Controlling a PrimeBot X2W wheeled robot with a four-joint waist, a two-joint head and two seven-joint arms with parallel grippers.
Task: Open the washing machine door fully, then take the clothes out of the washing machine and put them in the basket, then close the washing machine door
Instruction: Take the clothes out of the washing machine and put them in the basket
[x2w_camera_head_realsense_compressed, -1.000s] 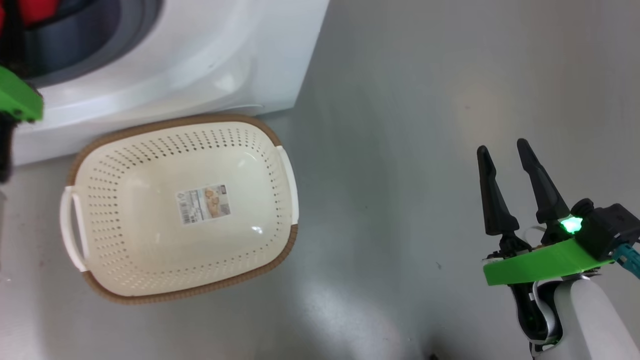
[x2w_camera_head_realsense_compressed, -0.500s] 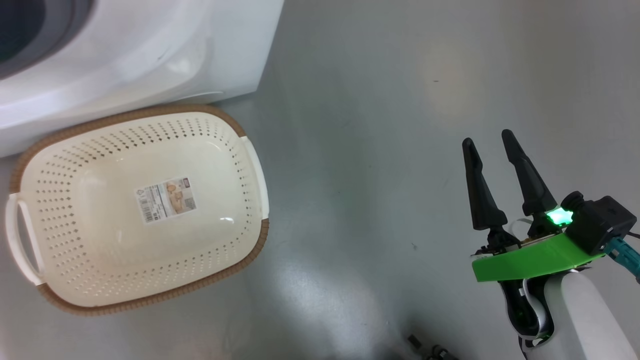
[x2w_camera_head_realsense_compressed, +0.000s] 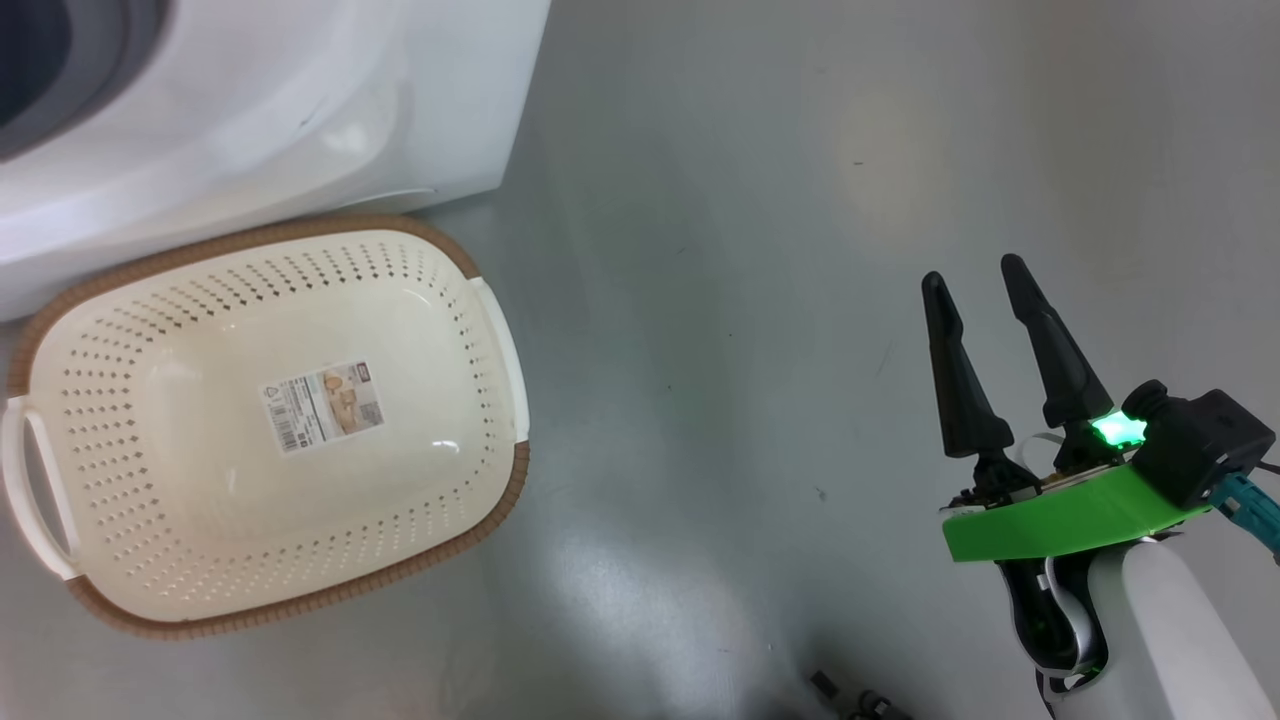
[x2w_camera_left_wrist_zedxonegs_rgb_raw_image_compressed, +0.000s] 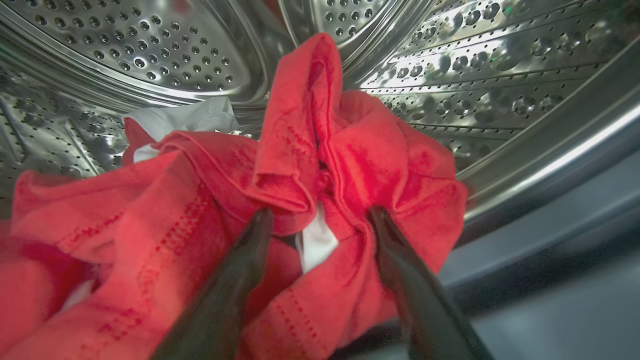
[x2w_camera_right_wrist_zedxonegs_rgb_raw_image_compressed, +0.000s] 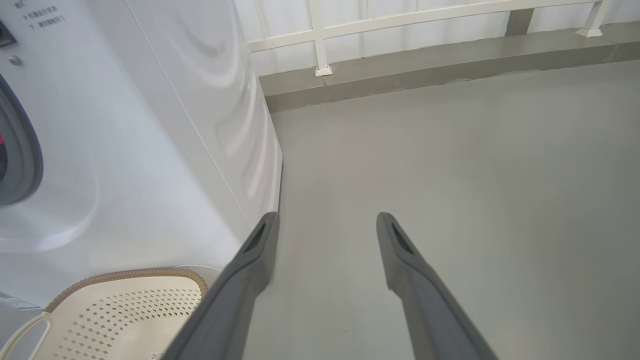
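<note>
Bright red clothes (x2w_camera_left_wrist_zedxonegs_rgb_raw_image_compressed: 370, 165) with white trim lie heaped in the perforated steel drum (x2w_camera_left_wrist_zedxonegs_rgb_raw_image_compressed: 150, 45), and a small white cloth (x2w_camera_left_wrist_zedxonegs_rgb_raw_image_compressed: 200, 115) shows behind them. My left gripper (x2w_camera_left_wrist_zedxonegs_rgb_raw_image_compressed: 317, 217) is open, its fingertips pressed into the heap on either side of a red fold. The white washing machine (x2w_camera_head_realsense_compressed: 300, 100) fills the head view's upper left. The cream basket (x2w_camera_head_realsense_compressed: 250, 232) stands empty on the floor in front of it. My right gripper (x2w_camera_head_realsense_compressed: 975, 275) hangs open over bare floor, far to the right of the basket. The door is out of view.
Grey floor (x2w_camera_head_realsense_compressed: 750, 300) stretches to the right of the washer and basket. A low ledge with a white railing (x2w_camera_right_wrist_zedxonegs_rgb_raw_image_compressed: 320, 35) runs along the far wall. Small dark parts (x2w_camera_head_realsense_compressed: 850, 695) lie at the head view's bottom edge. The grey-blue rubber ring (x2w_camera_left_wrist_zedxonegs_rgb_raw_image_compressed: 550, 225) borders the drum mouth.
The head camera has swung to the right, so washer and basket sit further left in the picture. The left arm's green bracket and the red clothes have left that view. The right gripper stays open.
</note>
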